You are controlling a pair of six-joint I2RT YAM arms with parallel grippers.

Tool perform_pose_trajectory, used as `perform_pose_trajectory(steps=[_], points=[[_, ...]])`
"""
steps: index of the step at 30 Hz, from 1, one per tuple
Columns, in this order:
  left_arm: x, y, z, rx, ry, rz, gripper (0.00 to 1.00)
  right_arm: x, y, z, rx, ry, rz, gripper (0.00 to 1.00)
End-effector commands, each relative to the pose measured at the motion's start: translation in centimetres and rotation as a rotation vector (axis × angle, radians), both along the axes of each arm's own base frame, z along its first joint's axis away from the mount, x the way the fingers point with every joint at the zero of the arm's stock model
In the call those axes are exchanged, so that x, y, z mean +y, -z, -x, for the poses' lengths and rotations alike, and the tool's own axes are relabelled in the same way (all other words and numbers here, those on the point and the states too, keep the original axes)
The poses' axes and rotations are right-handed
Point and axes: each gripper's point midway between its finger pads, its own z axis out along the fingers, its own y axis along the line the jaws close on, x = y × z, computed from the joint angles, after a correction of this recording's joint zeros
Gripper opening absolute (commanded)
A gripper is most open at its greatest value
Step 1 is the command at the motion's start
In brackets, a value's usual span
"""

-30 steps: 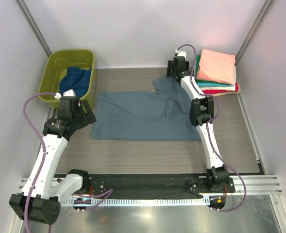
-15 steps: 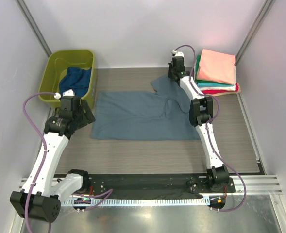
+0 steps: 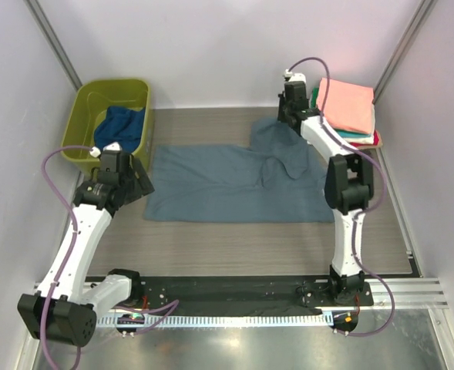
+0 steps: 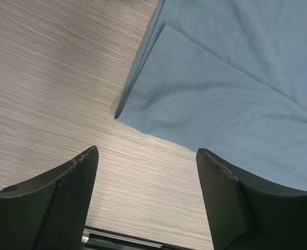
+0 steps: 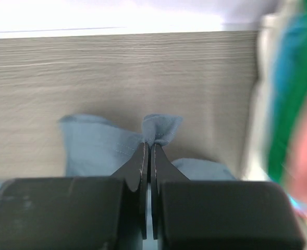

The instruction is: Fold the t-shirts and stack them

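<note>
- The right gripper [image 5: 148,145] is pinching a small fold of the grey-blue t-shirt [image 5: 161,127], its jaws pressed almost together with only the thin cloth between them.
- In the top view, that right gripper [image 3: 287,122] is sitting at the shirt's far right corner, just beside the stack of folded shirts.
- The left gripper [image 4: 147,151] is standing wide open and holding nothing; it is hovering over the bare table [image 3: 211,239], near the shirt's left edge but apart from it.
- The grey-blue t-shirt [image 3: 227,185] is lying spread across the middle of the table, rumpled toward its right end.
- The salmon pink t-shirt [image 3: 346,104] is lying on top of the stack at the far right, with a teal t-shirt [image 3: 358,132] and a red t-shirt [image 3: 369,142] showing at the edges beneath.
- The navy t-shirt [image 3: 122,123] is lying bunched in the olive-green tub [image 3: 84,100] at the far left.
</note>
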Motion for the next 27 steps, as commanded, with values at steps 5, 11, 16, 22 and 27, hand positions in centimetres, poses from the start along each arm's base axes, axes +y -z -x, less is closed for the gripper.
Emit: perform_pose_trajectory(steps=[5,11,16,22,27], points=[[-2.0,-2.4,-3.4,-0.045,-0.005,0.093,0.77,-1.3,-7.4,6.4,-0.167,-0.009,-0.024,0.01],[-4.5,-2.0,-8.9,-0.014,-0.014,0.139,0.76,-3.3,-7.0,12.4,-0.188,0.042,-0.044,0.01],[-7.3,-2.0,-14.3,0.023,0.001,0.096,0.76,-5.5,-6.2,15.7,-0.176,0.123,-0.022,0.01],[-9.7,1.6,-19.4,0.126,0.016,0.042,0.75,-11.0,-5.6,18.9,-0.125,0.329,0.042,0.01],[-10.3,6.0,-23.0,0.192,0.028,-0.018,0.75,-14.6,-4.7,20.6,-0.098,0.438,-0.001,0.01]])
